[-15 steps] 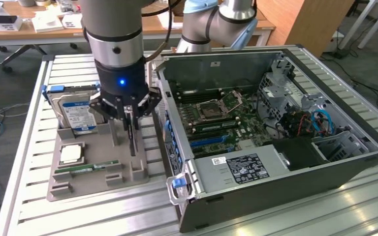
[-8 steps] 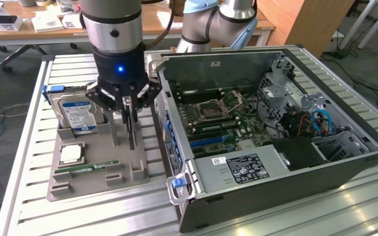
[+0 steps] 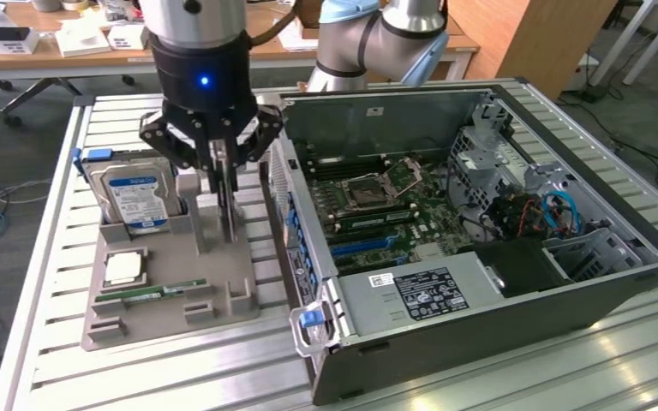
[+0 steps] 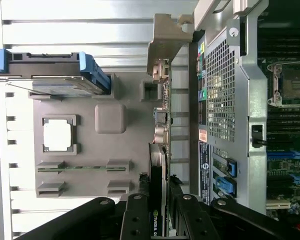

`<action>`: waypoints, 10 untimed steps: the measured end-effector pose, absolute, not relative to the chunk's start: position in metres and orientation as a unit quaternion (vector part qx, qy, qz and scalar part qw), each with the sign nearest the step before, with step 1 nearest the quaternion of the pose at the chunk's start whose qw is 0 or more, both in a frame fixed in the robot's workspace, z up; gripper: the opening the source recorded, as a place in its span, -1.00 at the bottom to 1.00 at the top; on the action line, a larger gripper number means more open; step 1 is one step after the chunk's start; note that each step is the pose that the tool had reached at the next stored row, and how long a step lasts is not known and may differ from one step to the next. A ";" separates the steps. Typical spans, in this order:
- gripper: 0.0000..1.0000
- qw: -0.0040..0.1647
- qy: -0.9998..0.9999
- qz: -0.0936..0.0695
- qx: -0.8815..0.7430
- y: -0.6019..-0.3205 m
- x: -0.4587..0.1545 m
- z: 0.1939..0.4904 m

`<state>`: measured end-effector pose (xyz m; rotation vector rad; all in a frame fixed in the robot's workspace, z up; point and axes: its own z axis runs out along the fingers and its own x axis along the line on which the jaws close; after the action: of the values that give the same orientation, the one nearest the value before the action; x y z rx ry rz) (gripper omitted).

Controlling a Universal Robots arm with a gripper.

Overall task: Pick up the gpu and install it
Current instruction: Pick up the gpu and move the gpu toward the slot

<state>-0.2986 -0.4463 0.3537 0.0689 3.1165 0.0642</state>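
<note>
Over the grey tray (image 3: 134, 321) on the counter (image 3: 100, 377), the pincer (image 3: 225, 171) is clamped on the gpu (image 3: 230, 214), which hangs on edge beside the open computer case (image 3: 478, 317). White lettering on the card's edge looks like NVIDIA. The print on the hard drive's (image 3: 134, 193) blue-white label is too small to read.

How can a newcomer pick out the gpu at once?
Find the open black computer case; a grey plastic parts tray lies beside it. Above the tray's edge nearest the case, the gpu hangs on edge in the black end effector. Unlike the blue-labelled silver hard drive, it is a thin dark card.
</note>
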 end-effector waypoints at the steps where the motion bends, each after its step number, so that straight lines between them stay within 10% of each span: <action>1: -0.47 0.012 0.999 0.021 0.022 -0.446 -0.299 0.358; 10: -0.47 0.012 0.999 0.020 0.022 -0.446 -0.299 0.399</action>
<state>-0.2986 -0.4464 0.3991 0.0685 3.1166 0.0634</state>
